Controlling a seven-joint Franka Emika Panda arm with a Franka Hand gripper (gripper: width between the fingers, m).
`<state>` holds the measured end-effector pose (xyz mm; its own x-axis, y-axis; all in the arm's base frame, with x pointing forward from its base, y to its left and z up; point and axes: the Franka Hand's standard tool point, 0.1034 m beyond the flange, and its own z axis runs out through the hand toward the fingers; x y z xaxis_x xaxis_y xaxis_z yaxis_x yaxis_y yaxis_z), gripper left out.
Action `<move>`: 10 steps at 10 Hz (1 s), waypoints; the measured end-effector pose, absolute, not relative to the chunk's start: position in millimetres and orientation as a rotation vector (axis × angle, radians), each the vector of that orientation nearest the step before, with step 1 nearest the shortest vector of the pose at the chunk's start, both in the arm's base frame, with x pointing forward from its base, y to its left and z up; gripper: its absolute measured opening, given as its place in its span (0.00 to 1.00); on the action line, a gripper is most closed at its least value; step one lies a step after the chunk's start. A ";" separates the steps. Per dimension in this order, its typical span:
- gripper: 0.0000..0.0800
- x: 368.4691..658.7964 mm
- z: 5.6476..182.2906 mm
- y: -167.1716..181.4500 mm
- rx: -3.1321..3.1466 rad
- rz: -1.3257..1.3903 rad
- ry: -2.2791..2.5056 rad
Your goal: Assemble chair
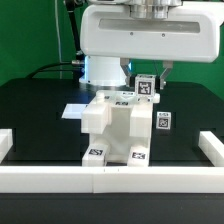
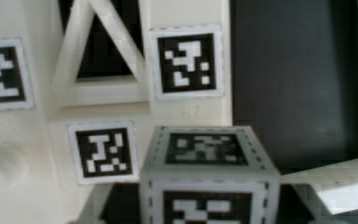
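White chair (image 1: 118, 128): partly built, tagged plastic blocks, standing mid-way across the black table (image 1: 35, 115).
gripper (image 1: 149, 75): over the chair's 1 o'clock corner, fingers closed on a tagged cube (image 1: 147, 88).
tagged cube: upright, raised above the seat block; whether it touches the chair, cannot tell.
wrist view: cube in the foreground, tagged chair panels behind it.
marker board (image 1: 75, 110): flat, at the chair's 10 o'clock.
white wall (image 1: 50, 178): at 6 o'clock.

Chair (image 1: 112, 130) on table (image 1: 35, 105), marker board (image 1: 74, 111) behind
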<state>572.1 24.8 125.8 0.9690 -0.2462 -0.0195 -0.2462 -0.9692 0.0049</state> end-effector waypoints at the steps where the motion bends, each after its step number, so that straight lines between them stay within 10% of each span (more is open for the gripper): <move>1: 0.36 572.1 125.4 24.5 3.114 -0.031 -0.390; 10: 0.36 572.0 119.4 22.6 3.107 -0.031 -0.387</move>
